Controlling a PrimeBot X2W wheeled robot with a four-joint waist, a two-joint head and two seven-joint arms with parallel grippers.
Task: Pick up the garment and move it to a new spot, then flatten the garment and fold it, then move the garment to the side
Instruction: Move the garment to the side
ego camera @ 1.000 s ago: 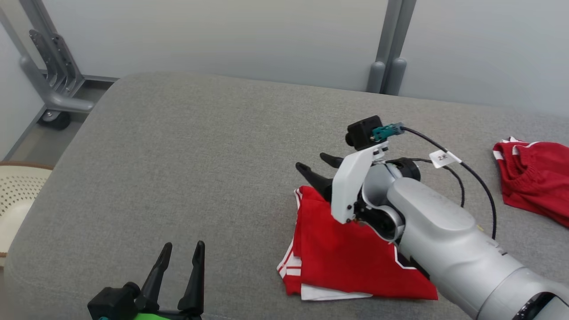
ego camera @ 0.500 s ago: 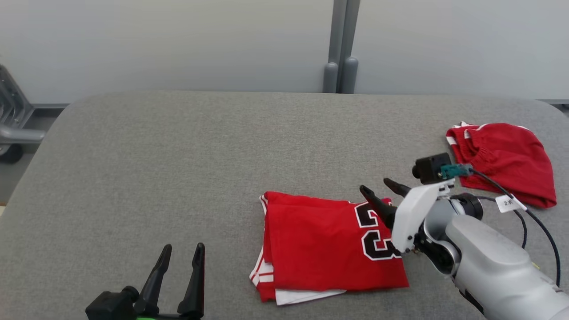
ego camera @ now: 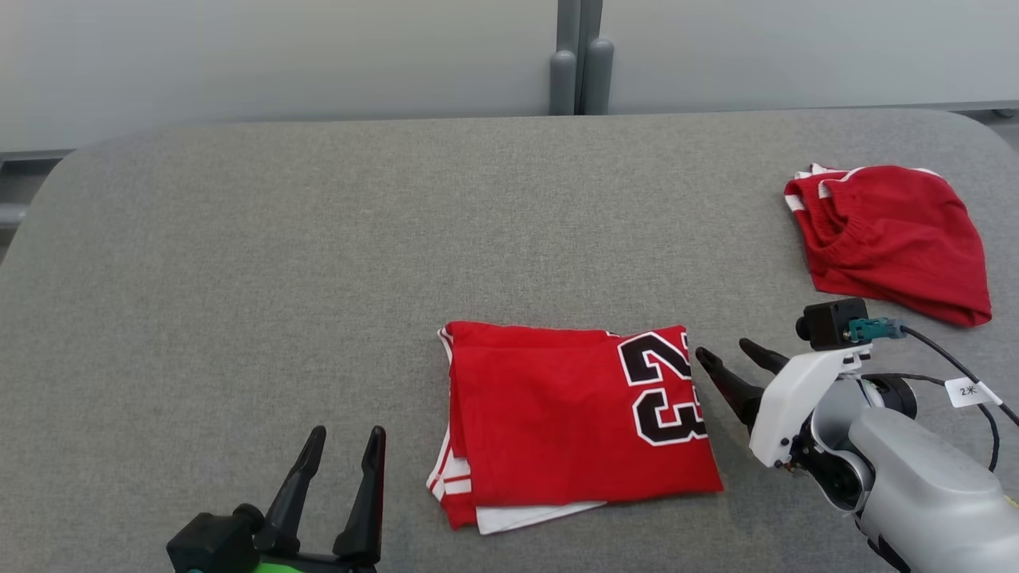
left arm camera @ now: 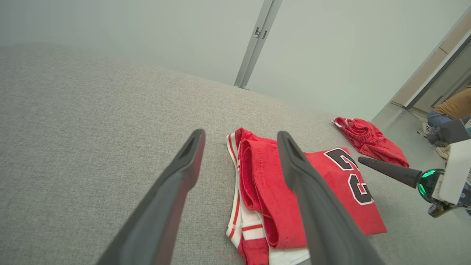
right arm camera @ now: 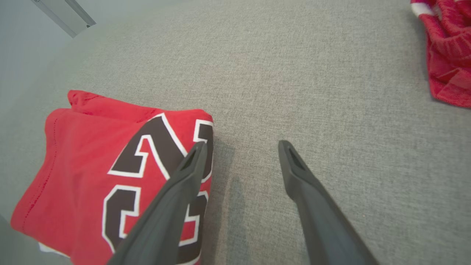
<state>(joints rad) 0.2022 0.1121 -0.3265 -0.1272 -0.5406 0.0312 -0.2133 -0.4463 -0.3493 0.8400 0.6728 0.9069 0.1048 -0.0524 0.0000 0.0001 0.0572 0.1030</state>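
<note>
The garment [ego camera: 557, 430] is a red jersey with a black "23", lying folded into a flat rectangle on the grey padded table [ego camera: 318, 239]; white trim shows at its front left corner. It also appears in the left wrist view [left arm camera: 353, 217] and the right wrist view [right arm camera: 84, 147]. My right gripper [ego camera: 723, 348] stands open just off the garment's right edge, with nothing between its fingers [right arm camera: 241, 143]. At the lower left my left gripper [ego camera: 348, 431] is open and empty, a short way left of the garment [left arm camera: 241, 132].
A second red garment [ego camera: 892, 239] lies crumpled at the table's back right [right arm camera: 449, 55]. A grey post [ego camera: 577, 79] stands behind the table's far edge. A person [left arm camera: 449, 110] sits beyond the table at the far right of the left wrist view.
The head camera has swung right, shifting the whole picture. My right gripper has drawn back from over the garment to just past its right edge, uncovering the "23". The left gripper has moved a little.
</note>
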